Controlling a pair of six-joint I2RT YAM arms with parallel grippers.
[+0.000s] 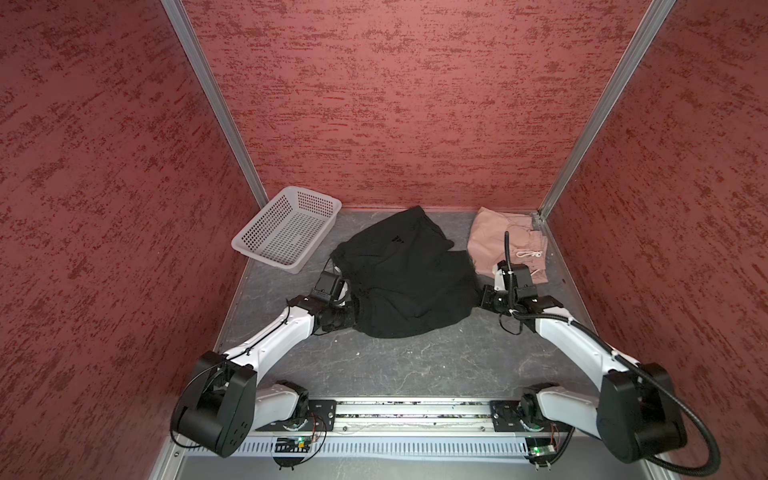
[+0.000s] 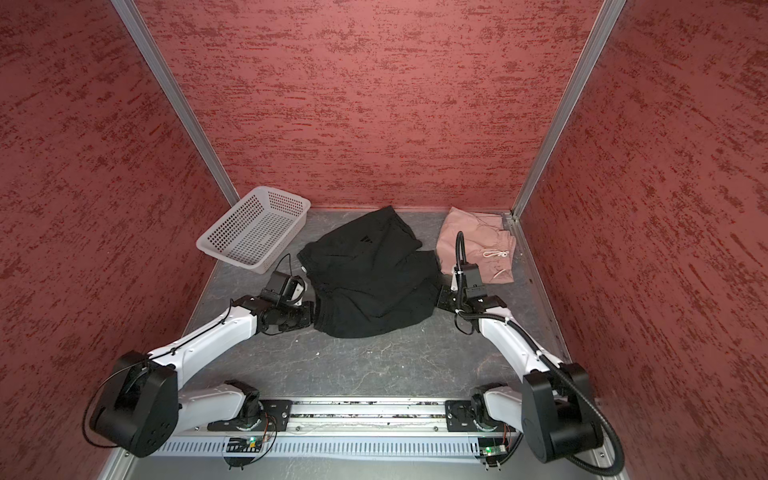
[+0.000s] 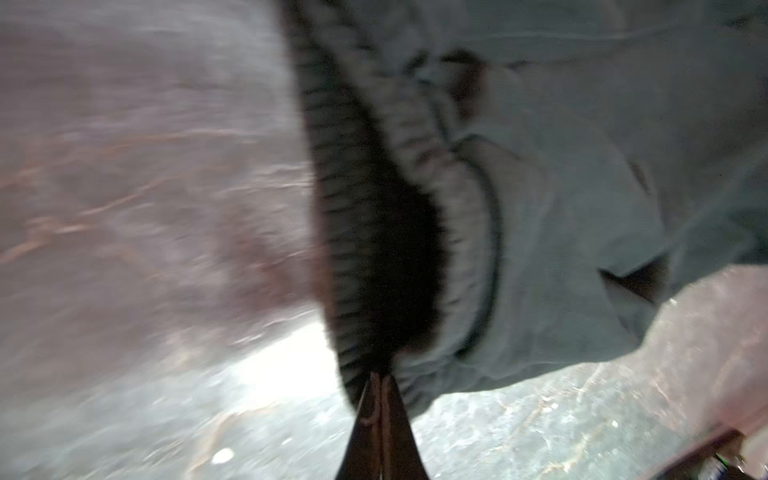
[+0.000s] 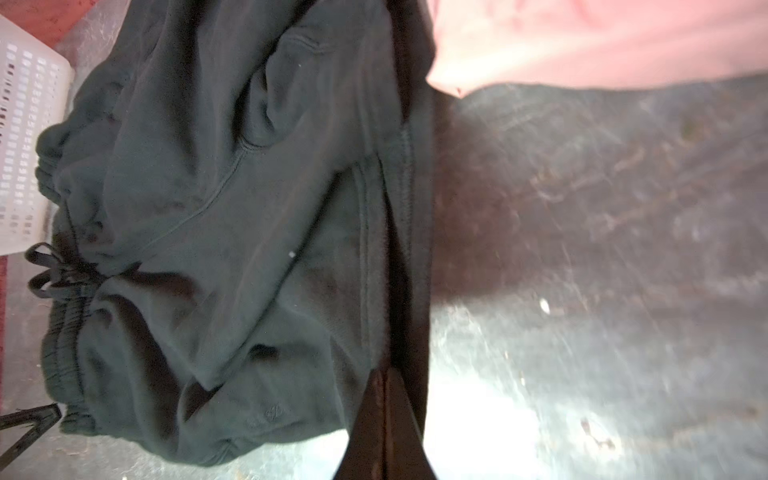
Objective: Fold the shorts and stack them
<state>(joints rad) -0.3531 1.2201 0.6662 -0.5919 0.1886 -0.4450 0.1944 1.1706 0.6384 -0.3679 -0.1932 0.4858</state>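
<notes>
Black shorts (image 1: 399, 282) rumpled at centre, folded dusty-pink shorts (image 1: 494, 241) just beside

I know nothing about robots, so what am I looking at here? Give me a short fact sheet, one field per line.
black shorts: rumpled, unfolded, middle of the table
pink shorts: look folded, in the far right corner
left pincer: shut on the black shorts' gathered waistband
right pincer: shut on the black shorts' opposite edge
basket: white, perforated, empty, in the far left corner
stack: not yet made; the two pairs lie side by side
</notes>
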